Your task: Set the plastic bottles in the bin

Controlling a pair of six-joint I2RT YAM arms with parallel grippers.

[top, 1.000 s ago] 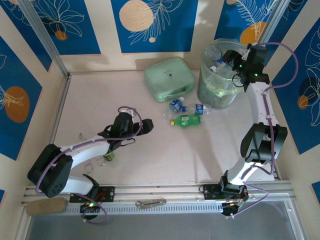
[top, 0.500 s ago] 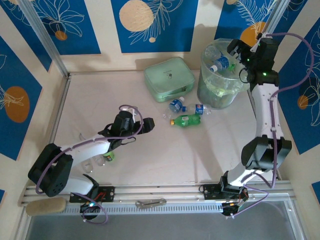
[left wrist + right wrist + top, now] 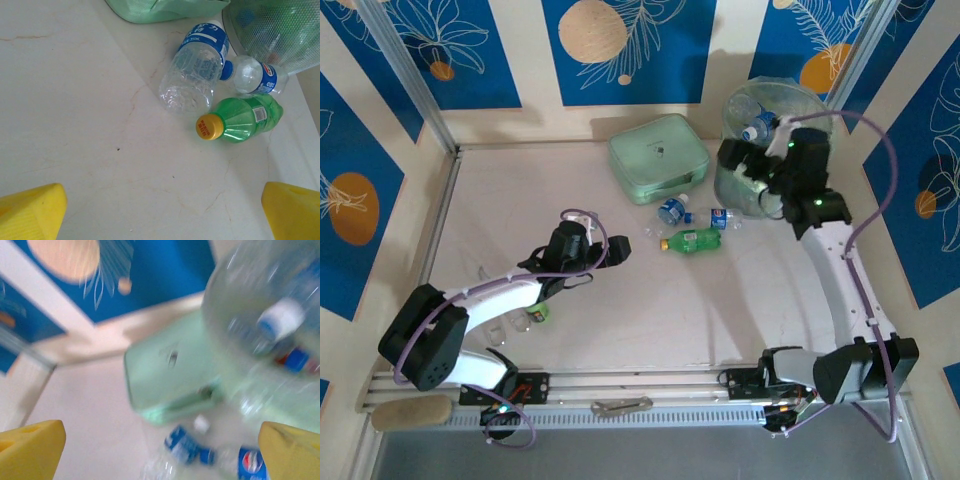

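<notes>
**Top view with both wrist views.** The bin [image 3: 775, 92] stands at the upper right of the table [image 3: 520, 200], and several plastic bottles are seen inside it through its translucent wall. Three more plastic bottles lie on the table just to the lower left of the bin. They are a clear blue-labelled bottle [image 3: 197, 67], a Pepsi-labelled bottle [image 3: 252, 76] close against it, and a green bottle [image 3: 242, 119] with a yellow cap just below both. The mint-green case [image 3: 658, 158] lies to their upper left.

The right gripper [image 3: 738, 168] is held in front of the bin wall, above the three bottles. Its yellow fingers are spread wide at the lower corners of the blurred right wrist view, and nothing is held between them. The left gripper [image 3: 160, 215] is likewise wide open and empty, and is aimed at the same group from the centre of the table.

The step in hand is judged to be the approach for a pick. One bottle must be singled out, and the jaws set across its body and lowered around it without the neighbours being pushed. The green bottle, lying outermost, appears the least crowded.
</notes>
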